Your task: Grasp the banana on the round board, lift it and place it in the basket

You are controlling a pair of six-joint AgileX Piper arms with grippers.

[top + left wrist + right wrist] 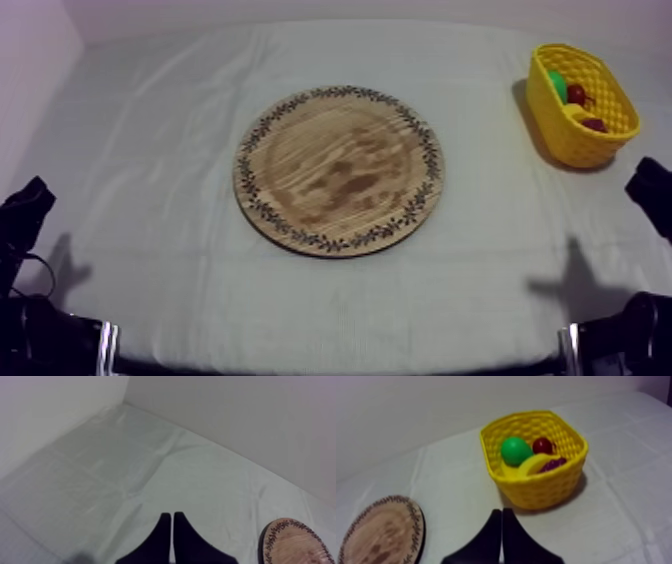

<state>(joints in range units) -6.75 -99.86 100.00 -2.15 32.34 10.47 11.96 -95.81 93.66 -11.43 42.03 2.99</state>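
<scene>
Overhead and wrist views of the surface (150, 150) under its grey-white cloth.

The banana (535, 464) is a short, curved, plain yellow toy, nearly the same shade as the yellow basket (546, 488) in which it lies. It rests against the basket's near wall as seen from the right wrist. The basket is a woven-look tub with a rounded square rim, and it stands upright at the robot's right side of the surface, well apart from the wooden board (338, 170).

Count: one banana; one green fruit (516, 450), probably the pear, though from here it looks almost round; one small red fruit (542, 445); and one dark purple bunch of grapes (552, 465). All four lie together in the single basket, with the green and red fruit behind the banana and the grapes just beside it. There is one round board with a leaf-patterned rim, lying flat near the middle of the surface.

Two tools: the left tool (171, 516) hangs over bare cloth beside the board, its fingers pressed together as a narrow wedge. The right tool (501, 512) hangs at the far right edge of the surface, its fingers likewise pressed together on nothing.
</scene>
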